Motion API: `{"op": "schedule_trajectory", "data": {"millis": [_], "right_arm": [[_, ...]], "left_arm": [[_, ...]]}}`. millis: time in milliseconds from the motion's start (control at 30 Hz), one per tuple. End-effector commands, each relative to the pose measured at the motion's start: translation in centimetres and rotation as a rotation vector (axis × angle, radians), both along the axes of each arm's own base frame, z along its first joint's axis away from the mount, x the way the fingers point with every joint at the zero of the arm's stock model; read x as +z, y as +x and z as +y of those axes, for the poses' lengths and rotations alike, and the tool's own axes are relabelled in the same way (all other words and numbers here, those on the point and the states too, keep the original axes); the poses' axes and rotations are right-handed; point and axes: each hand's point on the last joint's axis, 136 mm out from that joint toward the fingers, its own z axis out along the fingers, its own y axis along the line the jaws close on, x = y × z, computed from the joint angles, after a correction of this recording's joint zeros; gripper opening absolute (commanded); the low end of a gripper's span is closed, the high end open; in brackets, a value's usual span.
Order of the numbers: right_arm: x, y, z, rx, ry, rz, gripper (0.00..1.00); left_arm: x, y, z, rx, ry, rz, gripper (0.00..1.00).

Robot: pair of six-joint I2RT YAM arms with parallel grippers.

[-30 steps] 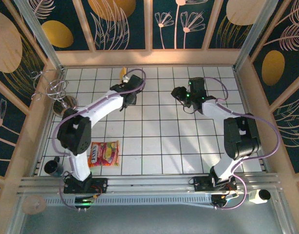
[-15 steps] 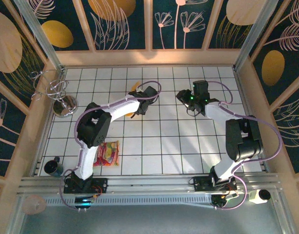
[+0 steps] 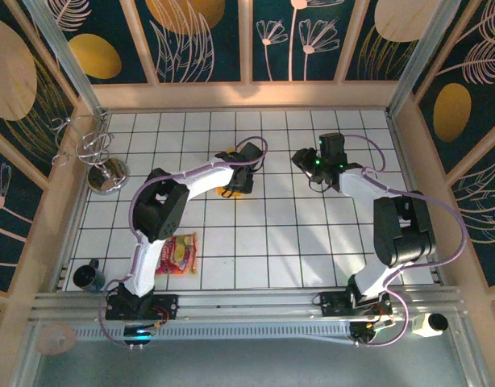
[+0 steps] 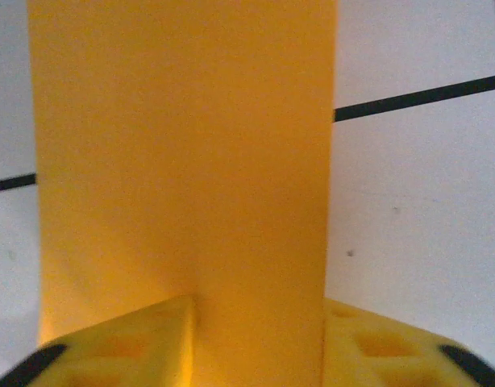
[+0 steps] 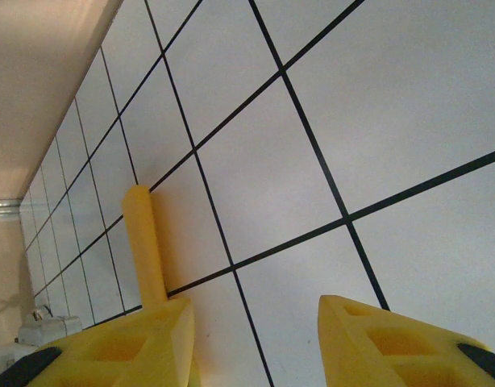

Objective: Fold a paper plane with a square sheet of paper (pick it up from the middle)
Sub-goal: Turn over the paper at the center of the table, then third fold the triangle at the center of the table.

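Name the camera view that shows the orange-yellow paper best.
Left wrist: the paper looms large and close at the left gripper. Top external gives small orange slivers beside that gripper, which covers the rest.

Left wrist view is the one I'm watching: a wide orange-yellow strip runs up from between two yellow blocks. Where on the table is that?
Observer: From above, the paper lies just left of the centre of the table, toward the far side, with the left arm stretched out over it.
Operator: Is the other arm helping with it?
Observer: No. The right gripper hangs off to the right, apart from the paper, with its jaws open and bare tiles between them.
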Motion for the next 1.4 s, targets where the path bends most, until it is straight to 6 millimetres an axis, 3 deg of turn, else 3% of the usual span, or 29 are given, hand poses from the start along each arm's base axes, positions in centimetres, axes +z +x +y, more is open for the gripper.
{"op": "schedule_trajectory", "data": {"millis": [0,167,333,533,733,1000,1100,1233,1367], "right_arm": [[0.6,-0.1,0.0,0.003,0.001,-0.014,0.45],[0.3,-0.1,2.1,0.073,0.003,-0.015,0.45],[-0.3,-0.4,6.8,0.200,0.030,-0.006,0.41],[-1.4,-1.0,15.0,0.395,0.089,0.007,0.29],[-4.3,-1.3,20.1,0.517,0.092,0.066,0.25],[-8.1,-1.5,20.1,0.557,0.006,0.146,0.24],[-9.7,-2.4,19.6,0.580,-0.031,0.189,0.23],[-11.6,-3.8,18.4,0.624,-0.075,0.229,0.23],[-12.2,-5.1,17.7,0.688,-0.090,0.230,0.22]], "left_arm": [[2.9,0.2,-2.6,-0.039,-0.138,-0.009,0.50],[6.6,0.2,-3.8,-0.066,-0.320,-0.023,0.65],[9.1,1.4,-0.2,0.050,-0.456,-0.074,0.72],[7.5,1.4,6.0,0.235,-0.543,-0.067,0.74],[5.5,0.0,8.1,0.314,-0.668,-0.007,0.72],[3.2,-1.3,8.2,0.317,-0.680,0.062,0.56],[2.7,-1.3,8.2,0.307,-0.663,0.078,0.48],[2.2,-1.4,8.2,0.301,-0.645,0.095,0.43],[1.6,-2.1,8.1,0.280,-0.630,0.127,0.39]]}}
